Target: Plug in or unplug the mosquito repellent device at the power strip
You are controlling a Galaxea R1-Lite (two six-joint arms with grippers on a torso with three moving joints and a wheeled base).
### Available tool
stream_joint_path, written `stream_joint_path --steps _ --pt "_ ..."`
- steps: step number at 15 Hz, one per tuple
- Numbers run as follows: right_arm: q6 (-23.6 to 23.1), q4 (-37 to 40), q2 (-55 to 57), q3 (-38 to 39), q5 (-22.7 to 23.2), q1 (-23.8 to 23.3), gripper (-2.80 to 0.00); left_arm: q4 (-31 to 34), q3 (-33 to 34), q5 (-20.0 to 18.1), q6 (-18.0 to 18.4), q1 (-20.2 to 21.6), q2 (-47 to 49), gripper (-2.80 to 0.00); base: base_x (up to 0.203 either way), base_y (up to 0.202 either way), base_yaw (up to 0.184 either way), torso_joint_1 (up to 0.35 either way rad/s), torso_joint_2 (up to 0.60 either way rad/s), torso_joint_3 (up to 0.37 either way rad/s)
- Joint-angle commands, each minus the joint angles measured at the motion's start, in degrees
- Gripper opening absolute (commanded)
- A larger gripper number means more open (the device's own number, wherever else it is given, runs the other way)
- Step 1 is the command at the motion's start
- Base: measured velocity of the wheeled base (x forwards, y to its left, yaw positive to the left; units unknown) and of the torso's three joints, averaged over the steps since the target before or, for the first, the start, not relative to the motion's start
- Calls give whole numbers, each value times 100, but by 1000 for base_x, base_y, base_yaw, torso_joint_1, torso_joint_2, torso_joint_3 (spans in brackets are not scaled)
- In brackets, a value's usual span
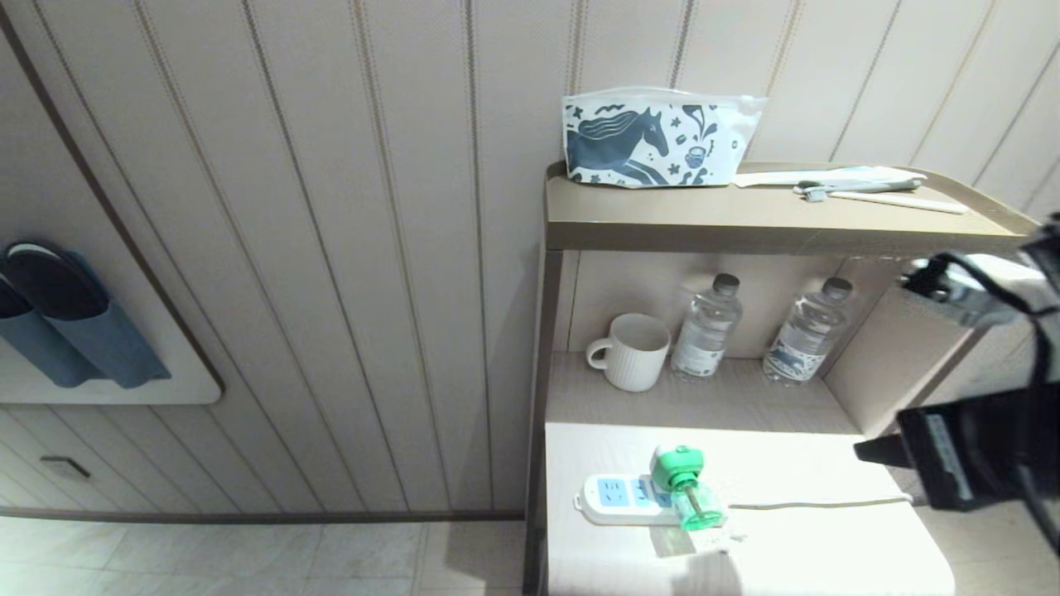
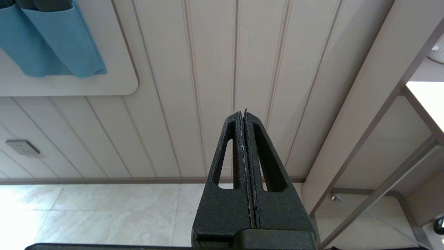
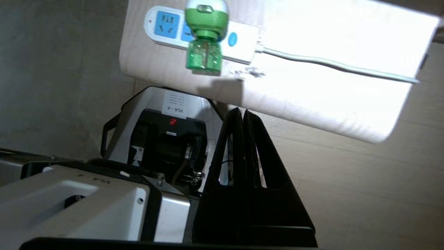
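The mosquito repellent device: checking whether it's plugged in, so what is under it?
The mosquito repellent device sits on the power strip, covering one light-blue socket face. Its prongs are hidden, so actual insertion cannot be seen.

I'm seeing my black fingers (image 2: 242,146) looking rough and matt, the mosquito repellent device (image 1: 683,487) showing glossy translucent green plastic.

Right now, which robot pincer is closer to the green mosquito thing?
The right pincer, shut, hangs off the table's right side, apart from the mosquito repellent device. The left pincer points at the wall, farther away.
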Motion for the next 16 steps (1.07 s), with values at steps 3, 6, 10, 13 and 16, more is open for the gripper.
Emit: stream_joint_path --steps 3,6,10,13,16 --pt "27 268 -2140 870 -909 -40 -280 1 0 6 2 2 8 -280 0 0 0 0 0 0" --pt "34 302 -3259 1917 -1508 -680 -280 1 0 0 2 -1 8 -280 0 0 0 0 0 0" --pt "16 261 -4568 3357 -1642 -1268 -280 1 0 4 2 -1 8 -280 0 0 0 0 0 0" --pt "-62 -263 -4988 4293 -1633 -2022 -280 1 0 0 2 -6 8 -280 0 0 0 0 0 0" --pt "-771 -1653 -5604 5329 -1582 -2383 -280 1 0 -2 2 2 8 -280 0 0 0 0 0 0"
